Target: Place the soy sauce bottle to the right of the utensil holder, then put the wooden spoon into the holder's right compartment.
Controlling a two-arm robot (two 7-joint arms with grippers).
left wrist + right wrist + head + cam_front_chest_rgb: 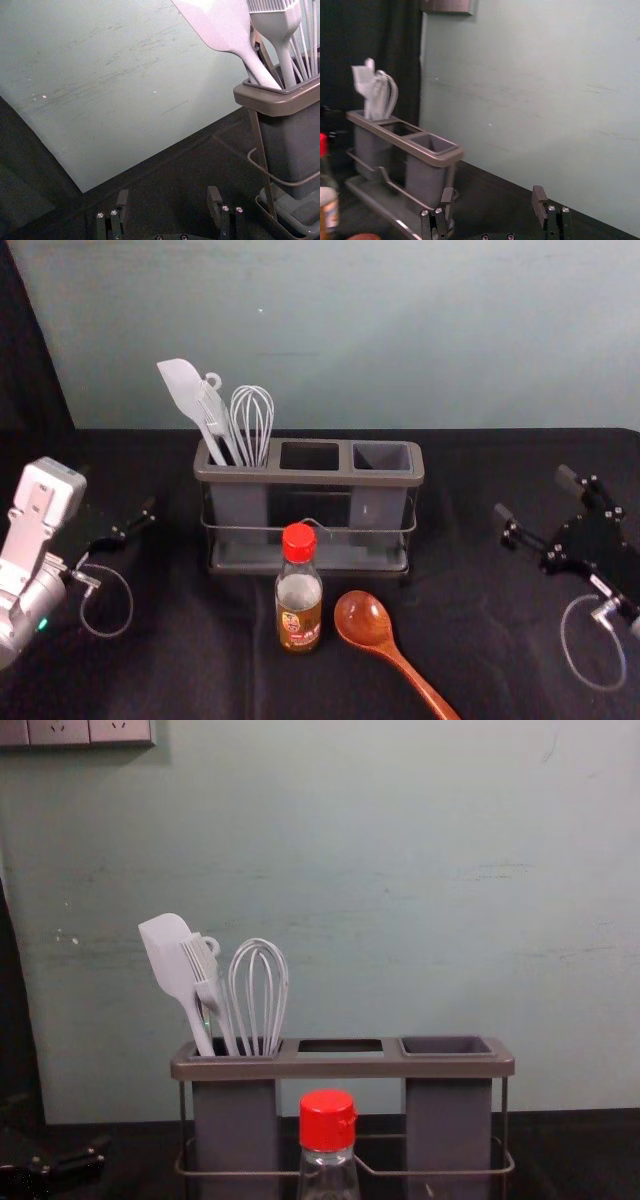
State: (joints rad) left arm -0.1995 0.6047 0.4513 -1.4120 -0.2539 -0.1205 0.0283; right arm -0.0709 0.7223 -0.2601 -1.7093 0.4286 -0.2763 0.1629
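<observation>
The soy sauce bottle [299, 605] stands upright on the black worktop [190, 660], in front of the middle part of the utensil holder [310, 476], its red cap [299, 542] on top. Just beside it, on the right, lies the wooden spoon [364, 619], bowl toward the holder and handle slanting toward the near right. Behind them, the holder's left compartment carries a white spatula [186, 392], a brush [201, 960] and a whisk [252, 418], heads up. The right compartment [381, 457] is a grey cup set in the frame. The left hand [122, 528] is off the holder's left side, released, its fingers spread apart. The right hand [535, 497] is off the holder's right side, likewise released, fingers apart. A pale wall [400, 335] rises behind the worktop.
</observation>
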